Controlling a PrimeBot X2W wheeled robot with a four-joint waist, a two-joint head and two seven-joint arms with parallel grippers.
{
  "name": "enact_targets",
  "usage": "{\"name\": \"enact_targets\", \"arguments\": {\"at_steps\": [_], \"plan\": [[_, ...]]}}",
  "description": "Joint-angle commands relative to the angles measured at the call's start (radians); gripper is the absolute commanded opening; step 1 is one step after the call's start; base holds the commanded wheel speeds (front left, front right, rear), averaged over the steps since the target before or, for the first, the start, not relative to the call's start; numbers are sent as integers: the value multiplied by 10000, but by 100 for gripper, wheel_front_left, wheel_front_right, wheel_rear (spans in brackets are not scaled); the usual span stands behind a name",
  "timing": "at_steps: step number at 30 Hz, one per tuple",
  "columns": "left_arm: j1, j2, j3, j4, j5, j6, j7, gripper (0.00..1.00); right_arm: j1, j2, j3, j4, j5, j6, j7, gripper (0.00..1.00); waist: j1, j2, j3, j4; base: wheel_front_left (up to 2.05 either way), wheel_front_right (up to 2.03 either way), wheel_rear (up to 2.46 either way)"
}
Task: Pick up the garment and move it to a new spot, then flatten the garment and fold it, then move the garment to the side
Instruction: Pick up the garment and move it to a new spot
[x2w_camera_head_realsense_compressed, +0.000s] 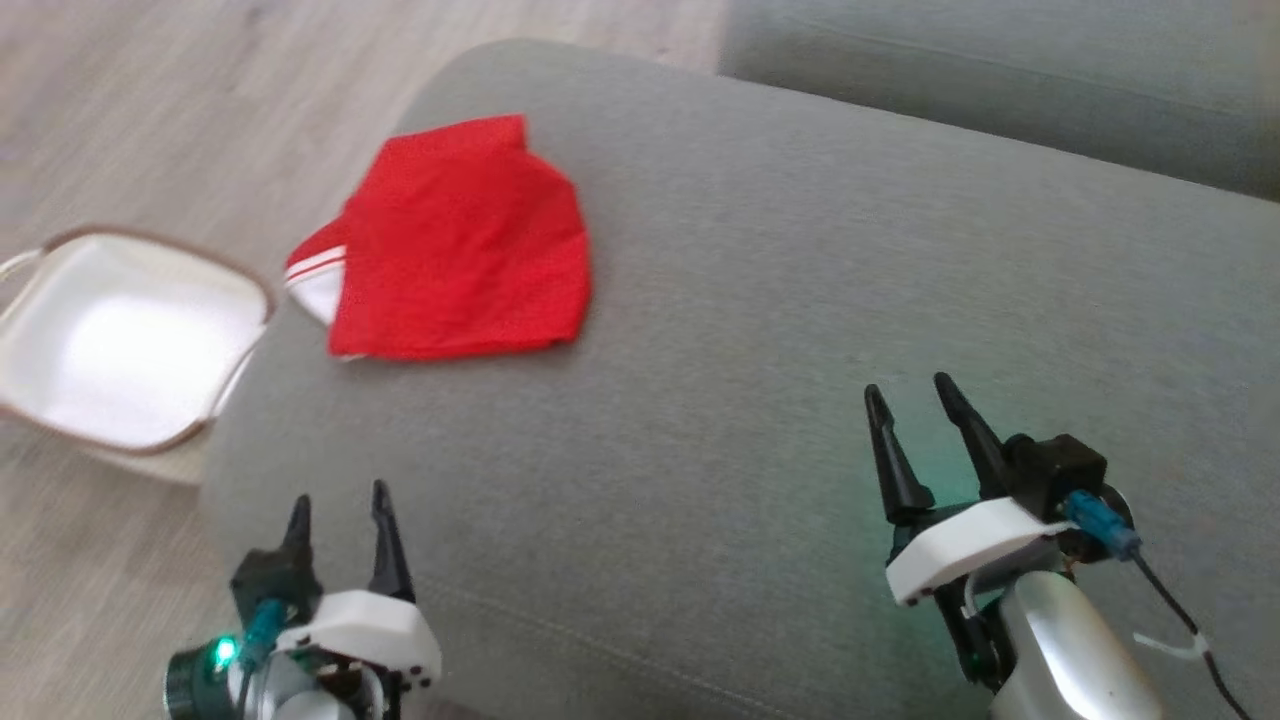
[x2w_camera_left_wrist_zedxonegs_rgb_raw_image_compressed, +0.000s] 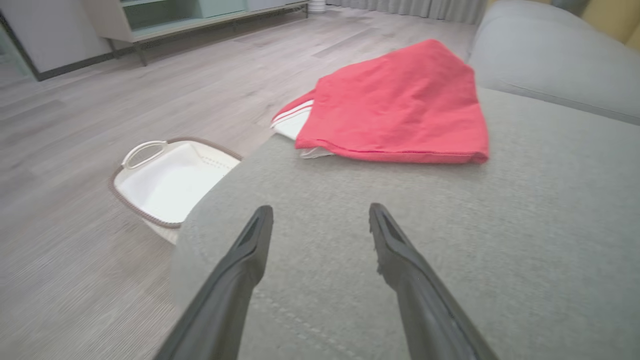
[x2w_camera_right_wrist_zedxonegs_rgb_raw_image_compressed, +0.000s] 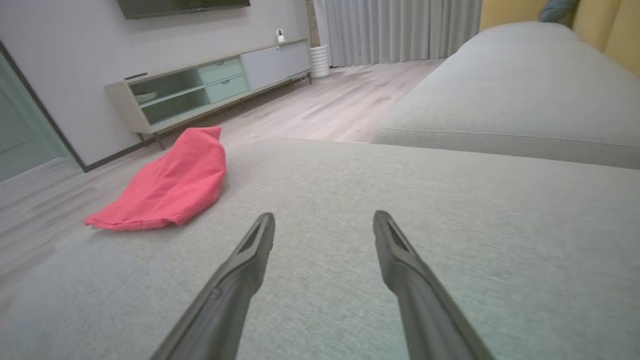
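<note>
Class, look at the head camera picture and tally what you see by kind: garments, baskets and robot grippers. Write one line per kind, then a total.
Garments: 1, the red garment
Baskets: 1, the white basket
Grippers: 2, the left gripper and the right gripper, both open
Total: 4

A folded red fabric garment (x2w_camera_left_wrist_zedxonegs_rgb_raw_image_compressed: 400, 102) lies at the edge of a grey upholstered sofa cushion (x2w_camera_left_wrist_zedxonegs_rgb_raw_image_compressed: 525, 225), beyond the left gripper (x2w_camera_left_wrist_zedxonegs_rgb_raw_image_compressed: 320, 215), its dark fingers spread; a white plastic basket (x2w_camera_left_wrist_zedxonegs_rgb_raw_image_compressed: 170, 182) sits on the floor.
</note>
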Motion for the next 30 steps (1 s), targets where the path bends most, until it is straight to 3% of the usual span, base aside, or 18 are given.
{"name": "enact_targets", "arguments": {"at_steps": [1, 10, 22, 27, 30], "plan": [[-172, 58, 438, -367, -61, 59, -53, 100, -366, 16, 304, -365, 74, 65, -110, 100, 1, 0, 198, 526, 0, 0, 0], [-630, 58, 890, -202, -574, -195, -53, 100, -789, 16, 624, -465, -268, 65, -110, 100, 1, 0, 934, 583, 0, 0, 0], [-3159, 295, 2165, 1532, -59, -931, -53, 100, -1383, 16, 594, -1377, -1212, 65, -110, 100, 1, 0, 2250, -658, 0, 0, 0], [-4362, 701, 2547, 2683, 186, -1030, -53, 100, -1547, -18, 635, -1886, -1415, 65, -72, 100, 1, 0, 2788, -1228, 0, 0, 0], [-4914, 861, 2750, 3358, 287, -867, -53, 100, -1655, -117, 621, -2249, -1448, 65, 15, 100, 1, 0, 3139, -1566, 0, 0, 0]]}}
